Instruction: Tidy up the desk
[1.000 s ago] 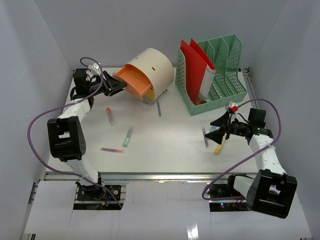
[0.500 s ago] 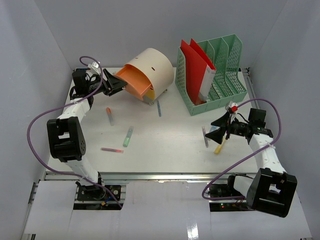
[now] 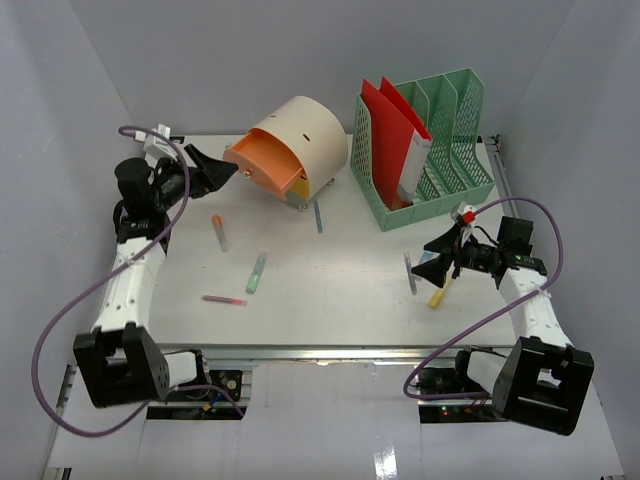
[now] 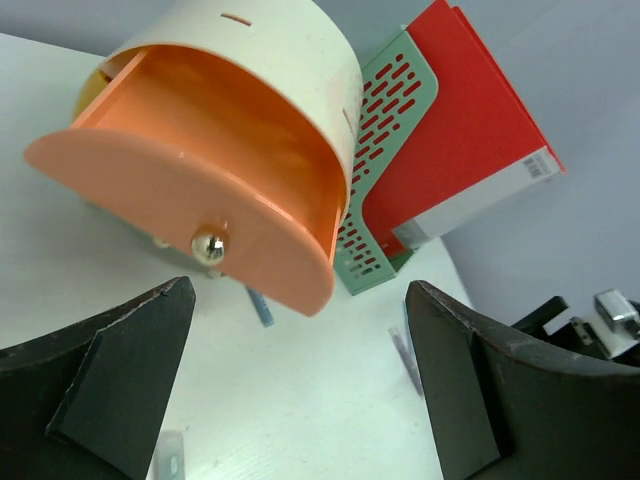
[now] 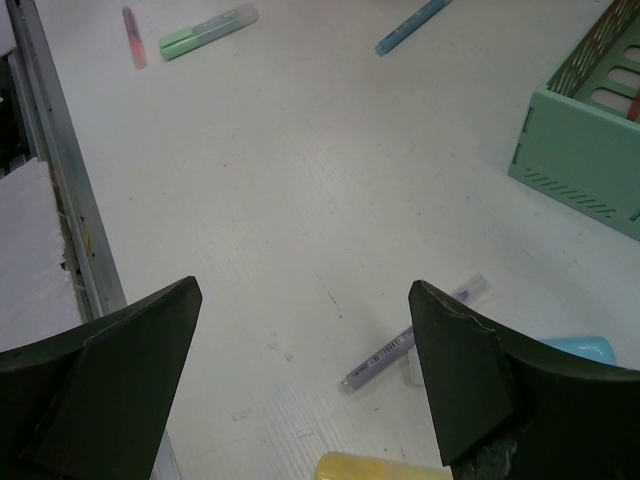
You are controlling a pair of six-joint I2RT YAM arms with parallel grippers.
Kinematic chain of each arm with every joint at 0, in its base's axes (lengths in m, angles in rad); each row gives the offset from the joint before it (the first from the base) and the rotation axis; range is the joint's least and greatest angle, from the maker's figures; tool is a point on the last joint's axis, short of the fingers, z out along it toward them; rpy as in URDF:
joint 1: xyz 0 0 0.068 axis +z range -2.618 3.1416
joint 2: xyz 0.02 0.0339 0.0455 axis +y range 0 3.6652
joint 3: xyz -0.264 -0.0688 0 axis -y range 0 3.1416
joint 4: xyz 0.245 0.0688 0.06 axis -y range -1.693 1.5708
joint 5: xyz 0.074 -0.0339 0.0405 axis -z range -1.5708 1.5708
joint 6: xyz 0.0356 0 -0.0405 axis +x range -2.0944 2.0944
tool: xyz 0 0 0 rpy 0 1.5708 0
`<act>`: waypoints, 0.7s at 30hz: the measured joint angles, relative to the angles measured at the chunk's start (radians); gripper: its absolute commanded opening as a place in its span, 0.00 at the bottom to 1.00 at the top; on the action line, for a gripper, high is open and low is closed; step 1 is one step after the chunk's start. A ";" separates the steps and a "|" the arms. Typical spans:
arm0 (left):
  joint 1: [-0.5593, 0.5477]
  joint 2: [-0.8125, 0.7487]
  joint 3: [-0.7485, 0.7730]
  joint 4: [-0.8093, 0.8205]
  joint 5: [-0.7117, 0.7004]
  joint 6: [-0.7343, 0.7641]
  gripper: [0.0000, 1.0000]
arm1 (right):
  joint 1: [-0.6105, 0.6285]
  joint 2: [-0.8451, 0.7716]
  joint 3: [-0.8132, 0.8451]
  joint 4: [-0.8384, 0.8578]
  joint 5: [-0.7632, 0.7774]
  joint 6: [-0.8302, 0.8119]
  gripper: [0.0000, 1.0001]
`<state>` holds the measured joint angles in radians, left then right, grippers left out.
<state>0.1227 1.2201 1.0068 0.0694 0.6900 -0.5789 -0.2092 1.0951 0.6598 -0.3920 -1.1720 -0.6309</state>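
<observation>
While the large flat white desk (image 3: 330, 285) spreads back from its aluminium rail (image 3: 330, 351), the right gripper (image 3: 424, 258) hangs wide-jawed, empty, over a slim purple pen (image 3: 411, 276); farther back, the left gripper (image 3: 212, 166) gapes empty before an orange plastic drawer (image 3: 265, 165).

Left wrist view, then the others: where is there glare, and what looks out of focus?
Left wrist view: a bright glint on the drawer knob; the left tool's fingers look soft. Right wrist view: even light, purple pen sharp, right tool's fingers blurred. Top external view: glare on the front rail of the desk.
</observation>
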 measured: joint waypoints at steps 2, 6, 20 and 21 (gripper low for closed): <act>-0.021 -0.104 -0.056 -0.026 -0.048 0.025 0.98 | 0.000 -0.008 -0.002 0.012 0.012 0.022 0.92; -0.168 -0.266 -0.126 -0.068 -0.125 0.044 0.98 | 0.000 -0.027 -0.005 0.058 0.034 0.075 0.92; -1.074 0.113 -0.041 -0.273 -0.899 0.014 0.94 | -0.019 -0.076 -0.043 0.179 0.195 0.229 0.91; -1.079 0.166 -0.027 -0.277 -0.954 0.009 0.93 | -0.020 -0.081 -0.047 0.187 0.210 0.240 0.91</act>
<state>-0.9561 1.3861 0.9798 -0.2074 -0.2639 -0.5702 -0.2294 1.0140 0.6128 -0.2047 -0.9623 -0.3910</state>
